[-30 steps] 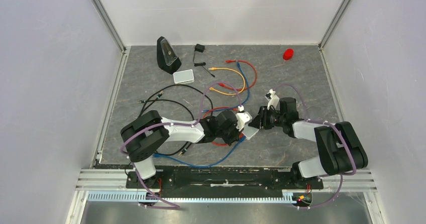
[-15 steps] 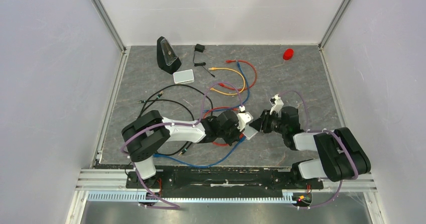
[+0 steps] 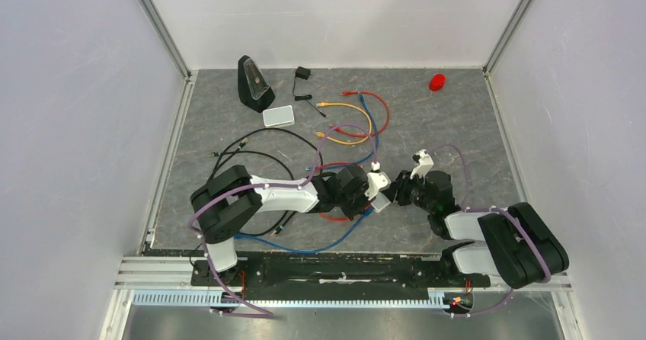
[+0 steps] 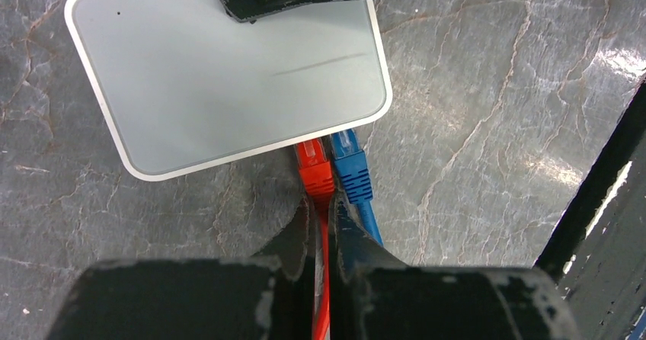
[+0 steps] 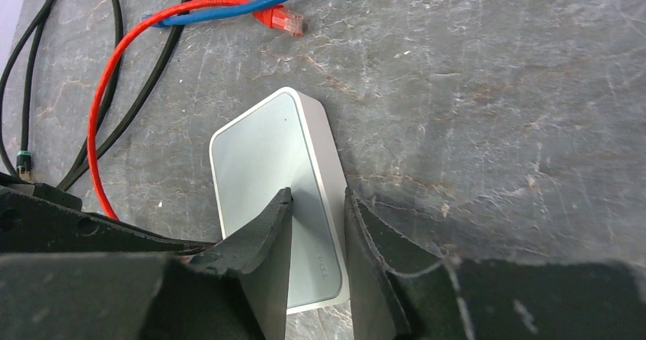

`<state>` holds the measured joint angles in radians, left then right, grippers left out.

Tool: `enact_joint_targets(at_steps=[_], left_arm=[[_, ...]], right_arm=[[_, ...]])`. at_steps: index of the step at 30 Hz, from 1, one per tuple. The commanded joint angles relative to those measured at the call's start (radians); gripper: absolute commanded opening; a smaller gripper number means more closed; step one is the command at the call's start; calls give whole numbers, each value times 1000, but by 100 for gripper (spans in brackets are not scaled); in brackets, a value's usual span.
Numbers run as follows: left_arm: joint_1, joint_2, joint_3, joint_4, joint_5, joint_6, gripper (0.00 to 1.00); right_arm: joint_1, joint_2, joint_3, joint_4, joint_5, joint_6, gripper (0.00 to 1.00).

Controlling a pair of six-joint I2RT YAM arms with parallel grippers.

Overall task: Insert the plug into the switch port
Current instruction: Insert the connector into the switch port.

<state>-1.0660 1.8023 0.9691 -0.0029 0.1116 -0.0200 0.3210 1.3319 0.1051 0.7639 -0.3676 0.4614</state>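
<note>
Left gripper [image 4: 324, 219]: closed down tight, pinching the red cable [image 4: 321, 279] just behind the red plug [image 4: 314, 168].
Right gripper [image 5: 316, 203]: partly closed across 1 end of the switch [image 4: 221, 73], 1 finger on its top face and the other against its side wall.
Switch: small flat pale grey-white box with rounded corners, lying flat on the grey marbled table [image 4: 495, 126], between the 2 grippers near the middle of the near half.
Red plug: nose at the switch's near edge, in line with the left gripper; whether it was fully seated could not be told, as the port opening was hidden under the box's rim.
Blue plug [image 4: 350, 168]: touching the red plug's right side, nose at the same edge, its cable running past the outside of the left gripper's right finger.
Loose red plug [image 5: 286, 21]: lying on the table beyond the switch, apart from it.
Black cables [image 5: 114, 88]: 2, curving across the table left of the switch in the right wrist view.
Far end of table: black wedge-shaped device [image 3: 254, 85] with a second pale box [image 3: 278, 116] just beside it, well apart from both grippers.
</note>
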Motion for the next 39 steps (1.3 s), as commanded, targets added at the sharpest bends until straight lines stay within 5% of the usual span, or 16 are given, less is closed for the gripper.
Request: enact_joint_targets(at_steps=[1, 7, 19, 28, 29, 34, 39], left_arm=[[24, 106, 91, 241, -56, 75, 2], [23, 141, 143, 252, 15, -2, 2], [22, 133, 128, 255, 99, 92, 4], [23, 60, 178, 146, -38, 93, 56], [23, 38, 179, 134, -62, 91, 71], [62, -87, 217, 23, -332, 15, 77], [227, -203, 225, -177, -473, -208, 78]], right_arm=[[95, -15, -78, -299, -241, 69, 25], [102, -78, -88, -389, -129, 53, 25], [-137, -395, 19, -722, 157, 42, 34], [-175, -567, 135, -880, 286, -44, 50], [-175, -585, 156, -896, 289, -67, 51], [-175, -666, 204, -928, 265, -138, 52], [-175, -700, 208, -917, 232, -160, 52]])
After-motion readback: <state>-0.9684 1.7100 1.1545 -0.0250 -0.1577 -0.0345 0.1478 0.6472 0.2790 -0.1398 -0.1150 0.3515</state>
